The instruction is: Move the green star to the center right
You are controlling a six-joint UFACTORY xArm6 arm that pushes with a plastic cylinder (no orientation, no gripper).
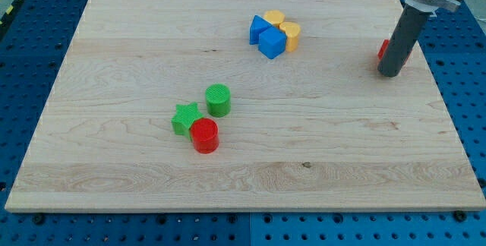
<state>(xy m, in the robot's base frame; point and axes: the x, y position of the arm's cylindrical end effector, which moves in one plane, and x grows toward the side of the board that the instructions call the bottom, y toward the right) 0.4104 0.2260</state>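
Observation:
The green star (184,118) lies left of the board's middle, touching a red cylinder (204,136) at its lower right. A green cylinder (218,99) stands just above and right of the star. My tip (390,73) rests on the board at the view's right, far to the right of the star. A red block (385,52) sits partly hidden behind the rod; its shape cannot be made out.
A cluster of two blue blocks (266,37) and two yellow blocks (285,29) sits at the top centre. The wooden board (250,170) lies on a blue perforated table (23,64).

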